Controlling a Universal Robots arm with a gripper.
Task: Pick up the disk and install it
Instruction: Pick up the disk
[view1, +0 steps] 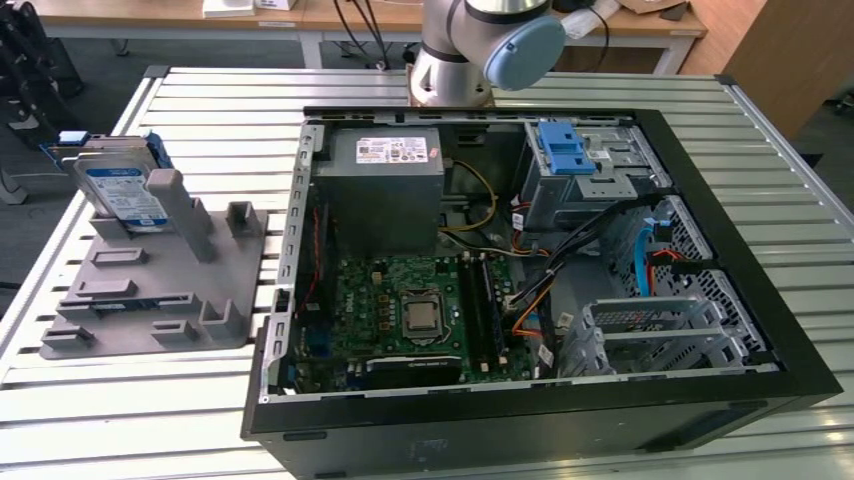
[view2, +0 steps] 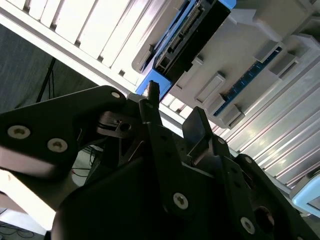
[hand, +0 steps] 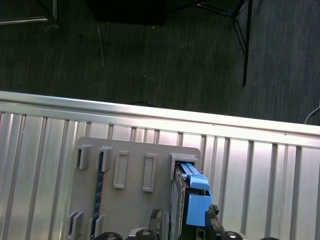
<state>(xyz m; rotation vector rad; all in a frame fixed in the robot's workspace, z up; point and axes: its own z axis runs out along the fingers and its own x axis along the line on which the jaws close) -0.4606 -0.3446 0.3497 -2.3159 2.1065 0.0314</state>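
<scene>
End effector (view2: 175, 102) open, fingers (view2: 150, 107) spread wide, holding nothing and touching nothing; in both wrist views its fingertips (hand: 214, 220) sit clear of the disk (view1: 118, 192). Disk stands on edge in a slot of the grey holder (view1: 147, 290) on the slatted surface (view1: 120, 400), at the exterior view's left of the open computer case (view1: 747, 330).

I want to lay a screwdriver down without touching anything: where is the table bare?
Bare slats of the table lie at the exterior view's lower left, bordered by the grey fixture and the computer case. Crowded: inside the case, and the fixture's corner where the disk stands.
</scene>
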